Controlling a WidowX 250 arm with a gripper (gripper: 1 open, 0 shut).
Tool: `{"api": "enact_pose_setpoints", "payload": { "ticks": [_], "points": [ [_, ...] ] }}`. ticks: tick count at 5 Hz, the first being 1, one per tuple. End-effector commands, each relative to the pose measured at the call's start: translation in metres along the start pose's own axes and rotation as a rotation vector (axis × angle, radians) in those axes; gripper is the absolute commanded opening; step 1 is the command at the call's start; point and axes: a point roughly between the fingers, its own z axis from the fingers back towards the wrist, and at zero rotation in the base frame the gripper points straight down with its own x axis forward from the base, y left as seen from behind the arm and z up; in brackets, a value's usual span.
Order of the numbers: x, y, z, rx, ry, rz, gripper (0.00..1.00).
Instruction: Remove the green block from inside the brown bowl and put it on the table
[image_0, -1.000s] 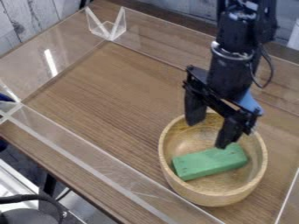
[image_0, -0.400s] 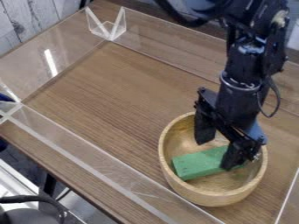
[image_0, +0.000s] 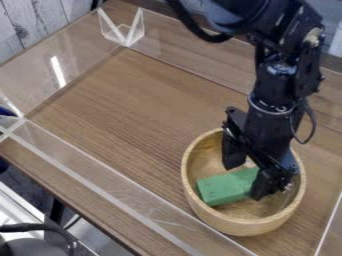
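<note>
Inside the brown bowl on the desk: one green block, lying flat; above it, one black arm, angled downward, fingers spread wide, reaching within the rim.

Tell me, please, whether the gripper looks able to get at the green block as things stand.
Probably yes: the gripper is open and low over the bowl, its fingers close about the green block, with nothing visible lying on top of it.
</note>
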Motion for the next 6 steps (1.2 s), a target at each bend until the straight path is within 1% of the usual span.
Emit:
{"api": "enact_pose_setpoints", "payload": {
  "ticks": [1, 3, 4, 6],
  "points": [
    [0.0061, -0.0018, 0.0148, 0.019, -0.077, -0.031, 1.0],
    [0.0066, -0.001, 0.022, 0.027, -0.116, -0.043, 1.0],
    [0.0068, -0.0005, 0.023, 0.03, -0.129, -0.05, 1.0],
    [0.0077, 0.0013, 0.0217, 0.035, -0.146, -0.062, 1.0]
  ]
}}
